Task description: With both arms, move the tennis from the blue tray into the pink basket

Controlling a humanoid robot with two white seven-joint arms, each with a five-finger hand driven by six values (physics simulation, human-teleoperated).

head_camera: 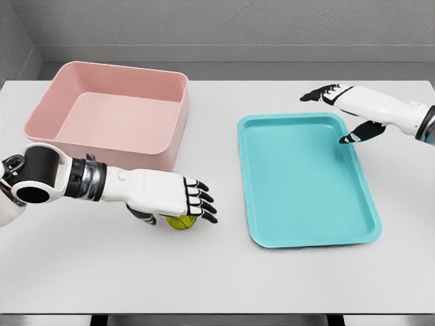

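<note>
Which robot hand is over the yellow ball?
The left hand, low on the table, is open over the tennis ball. The right hand holds nothing, open above the blue tray.

On the desk point(224, 278), the basket point(112, 112) sits toward ten o'clock and the tray point(306, 180) toward three o'clock, well apart from each other. The ball point(181, 222) lies on the desk at about seven o'clock, in front of the basket's near right corner and to the left of the tray, outside both. The left hand point(170, 197) lies over the ball, touching it from above and behind. The right hand point(353, 112) hangs at two o'clock, over the tray's far right corner
</note>
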